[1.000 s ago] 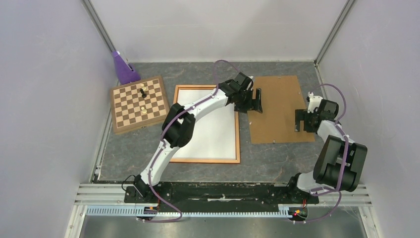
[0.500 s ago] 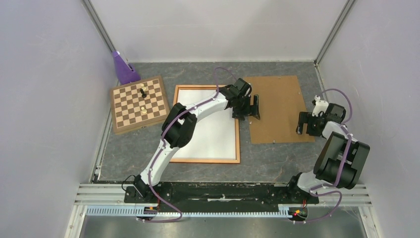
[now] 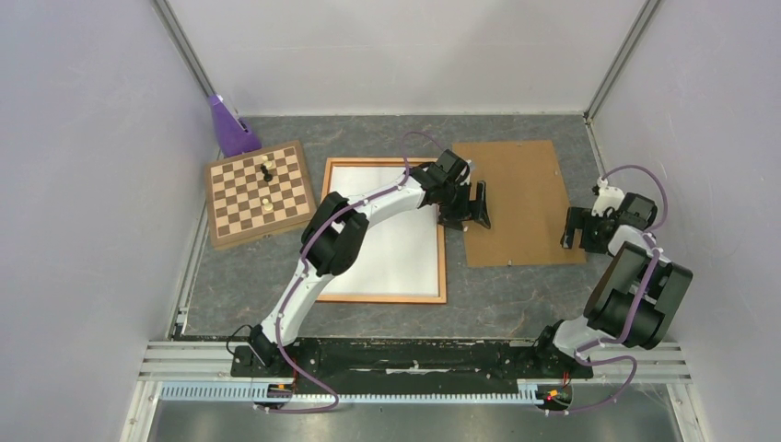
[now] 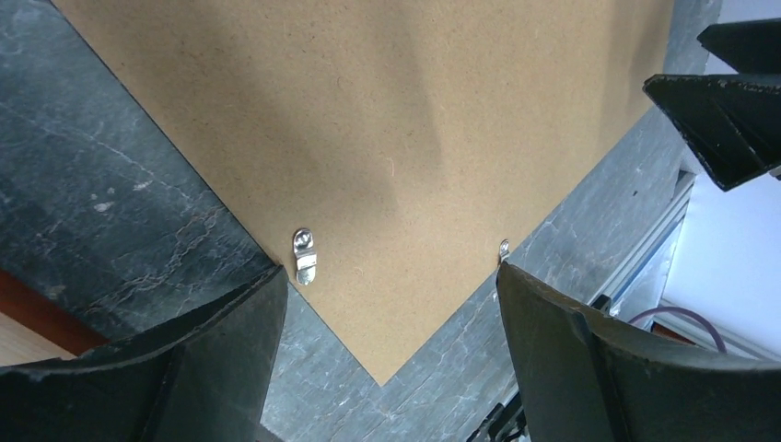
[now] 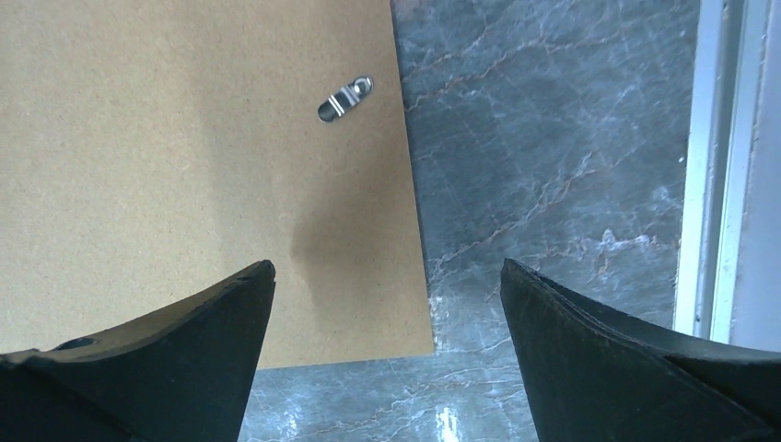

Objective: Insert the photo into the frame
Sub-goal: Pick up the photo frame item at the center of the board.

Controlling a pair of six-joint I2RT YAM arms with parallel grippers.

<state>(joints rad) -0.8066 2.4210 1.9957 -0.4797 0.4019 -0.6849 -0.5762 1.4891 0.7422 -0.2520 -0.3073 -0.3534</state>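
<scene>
Photo (image 3: pixel 401 258): a white sheet lying flat inside the frame and filling its opening. It is judged to be the print with its white back up; the picture side is not visible.
Frame (image 3: pixel 443 267): thin orange-brown wooden rails, flat on the table (image 3: pixel 516 295) between the chessboard (image 3: pixel 258 191) and the backing panel (image 3: pixel 520 198). The left arm crosses above its far right corner.
Backing panel: plain brown hardboard, flat just right of the frame, with small metal clips (image 4: pixel 305 255) near its edges.
Left gripper (image 4: pixel 391 276): over the panel's left edge, fingers spread wide, nothing between them.
Right gripper (image 5: pixel 387 267): at the panel's right edge by its near corner, fingers spread wide, likewise empty.
Handling, photo: judged light, thin and limp, easily creased or marked. Lying flush inside the rails, it offers no edge to pinch.
Hold, photo: if it needs shifting, press lightly on the white back or lift at a corner by the border, keeping the sheet low and flat.
Handling, frame: judged light and stiff, and it may slide on the smooth stone-patterned top. Whether glass sits beneath the sheet cannot be told.
</scene>
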